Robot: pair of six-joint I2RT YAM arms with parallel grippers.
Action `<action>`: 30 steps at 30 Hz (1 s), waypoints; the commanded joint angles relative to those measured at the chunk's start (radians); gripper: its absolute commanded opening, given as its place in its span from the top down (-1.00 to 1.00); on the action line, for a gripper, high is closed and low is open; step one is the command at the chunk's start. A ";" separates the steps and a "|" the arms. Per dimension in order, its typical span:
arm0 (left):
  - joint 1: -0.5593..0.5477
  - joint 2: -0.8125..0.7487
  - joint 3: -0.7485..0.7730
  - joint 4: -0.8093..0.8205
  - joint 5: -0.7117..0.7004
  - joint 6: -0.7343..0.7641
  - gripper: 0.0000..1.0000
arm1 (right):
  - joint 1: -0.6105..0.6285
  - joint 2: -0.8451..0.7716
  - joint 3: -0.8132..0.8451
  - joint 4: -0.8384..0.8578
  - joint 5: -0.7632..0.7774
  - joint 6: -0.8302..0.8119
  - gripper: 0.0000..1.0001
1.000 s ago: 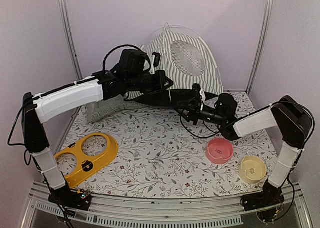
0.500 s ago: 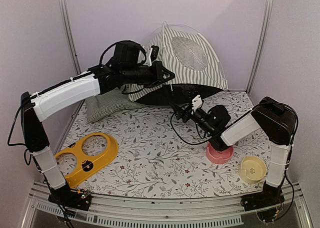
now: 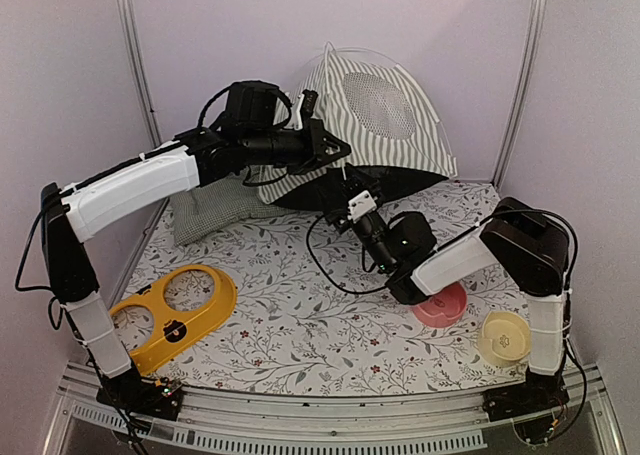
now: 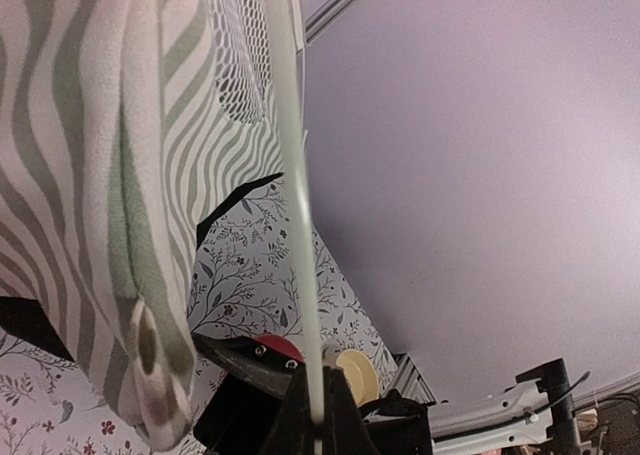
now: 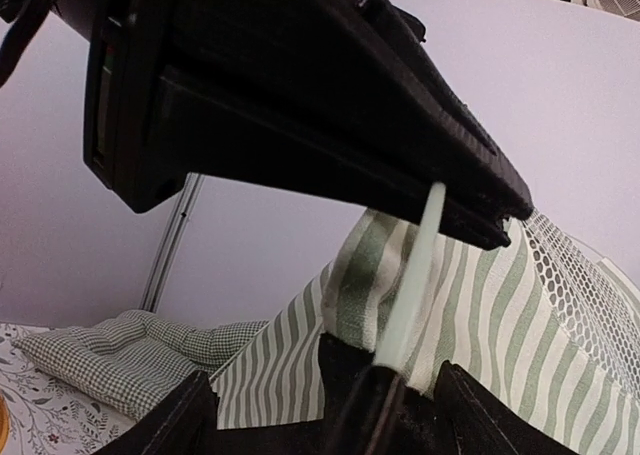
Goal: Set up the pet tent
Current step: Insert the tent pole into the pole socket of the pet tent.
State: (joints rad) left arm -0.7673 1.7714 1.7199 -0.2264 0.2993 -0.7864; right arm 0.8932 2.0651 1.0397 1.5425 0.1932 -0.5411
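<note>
The pet tent (image 3: 390, 125), green-and-white striped with a white mesh panel, stands half raised against the back wall. Its black floor shows underneath. My left gripper (image 3: 338, 157) is at the tent's front edge, shut on a thin white pole (image 4: 290, 175) that runs up along the fabric (image 4: 90, 175). In the left wrist view the left gripper (image 4: 316, 420) pinches that pole. My right gripper (image 3: 352, 197) is just below the left one, pointing up at the tent. In the right wrist view the right gripper (image 5: 330, 415) is open, and the pole (image 5: 410, 295) and black fabric lie between its spread fingers, apart from them.
A green checked cushion (image 3: 205, 215) lies at the back left beside the tent. A yellow double bowl holder (image 3: 175, 305) sits front left. A pink bowl (image 3: 445, 305) and a cream bowl (image 3: 505, 335) are front right, under the right arm. Metal posts (image 3: 135, 65) frame the walls.
My right gripper has opened and swung left and up to just under the left gripper. The left gripper has lifted the tent's front edge a little with the pole.
</note>
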 commanded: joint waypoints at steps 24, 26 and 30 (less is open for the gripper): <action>0.028 -0.022 0.031 0.083 -0.025 -0.010 1.00 | 0.012 0.127 0.280 0.097 0.188 -0.165 -0.22; 0.028 -0.023 0.024 0.086 -0.024 -0.016 1.00 | 0.016 0.121 0.282 0.097 0.176 -0.171 -0.22; 0.028 -0.027 0.014 0.101 -0.022 -0.019 1.00 | 0.042 0.115 0.274 0.118 0.164 -0.207 -0.23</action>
State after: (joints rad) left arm -0.7429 1.7653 1.7454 -0.1772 0.2955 -0.8158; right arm 0.9020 2.1746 1.2873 1.5459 0.3576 -0.6987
